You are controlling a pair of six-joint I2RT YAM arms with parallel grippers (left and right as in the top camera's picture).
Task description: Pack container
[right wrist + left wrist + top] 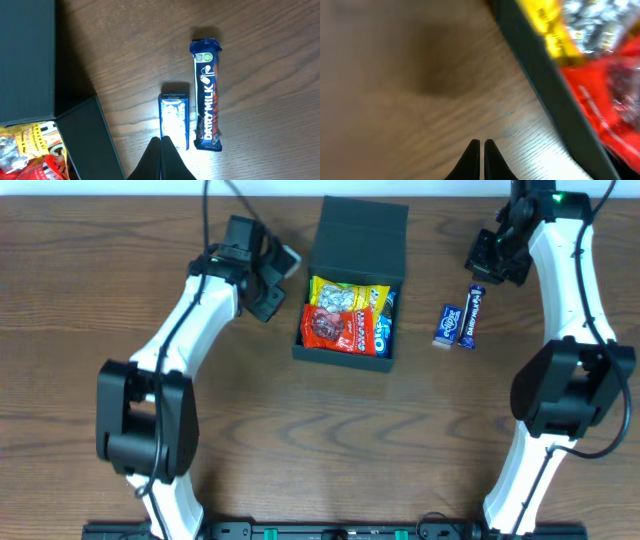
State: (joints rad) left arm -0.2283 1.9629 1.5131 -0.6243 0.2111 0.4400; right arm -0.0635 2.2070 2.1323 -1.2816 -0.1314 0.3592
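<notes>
We see a brown wooden table (80, 280) under everything. Two white-and-black arms reach across it, the left arm (180, 340) and the right arm (575, 290).

The container (362, 235), a dark matte box, lies between the two sets of jaws, its flap lid folded open at the far end. In the left wrist view its dark wall runs ahead and to the right of the left jaws. In the right wrist view it sits well to the left of the right jaws.

Inside it we make out a yellow packet (345, 295) at the lid end and a red packet (333, 330) next to it. A blue packet (386, 330) lies along the side facing the right jaws.

A Dairy Milk bar (206, 95) lies on bare wood, ahead and just right of the right jaws. Just beside it, and parallel, is a smaller blue pack (174, 117), straight ahead of those jaws. Their tips overlap its near end in the wrist view, but they do not touch it.

The left gripper (481, 147) hangs over bare wood, its fingers drawn together with nothing between them. The right gripper (161, 145) has its fingers pressed together as well, holding nothing.
</notes>
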